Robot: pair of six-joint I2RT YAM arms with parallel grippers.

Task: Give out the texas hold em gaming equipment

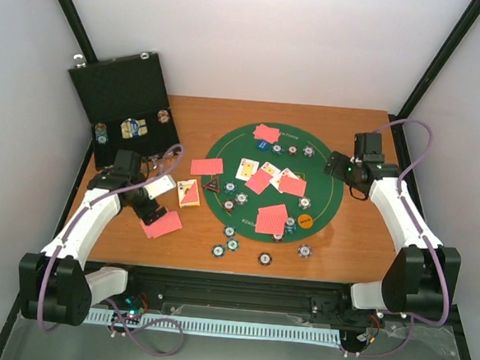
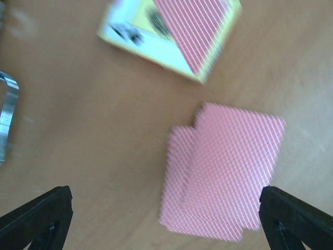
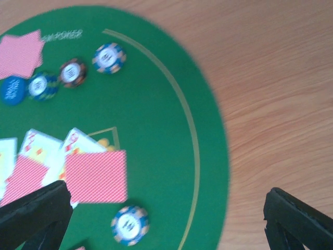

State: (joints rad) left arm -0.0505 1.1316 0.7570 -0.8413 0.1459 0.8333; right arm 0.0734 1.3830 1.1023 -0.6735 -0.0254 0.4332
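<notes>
My left gripper [image 1: 152,213] is open and empty just above a small stack of red-backed cards [image 1: 163,224] on the wood left of the mat. In the left wrist view [image 2: 166,229] the stack [image 2: 223,172] lies between the spread fingers [image 2: 39,219]. My right gripper [image 1: 340,166] is open and empty over the mat's right edge, also in the right wrist view [image 3: 166,219]. Below it lie a red-backed card [image 3: 96,176], face-up cards [image 3: 36,148], a blue striped chip [image 3: 130,225], three chips [image 3: 109,57] and the blue button [image 3: 13,89]. The orange button [image 1: 305,221] and triangle marker [image 1: 213,184] sit on the mat.
The round green mat [image 1: 325,198] holds several card pairs and chips. A card box [image 1: 189,194] lies left of it, also in the left wrist view [image 2: 177,31]. The open black case [image 1: 119,89] stands at the back left. Loose chips [image 1: 264,258] lie near the front.
</notes>
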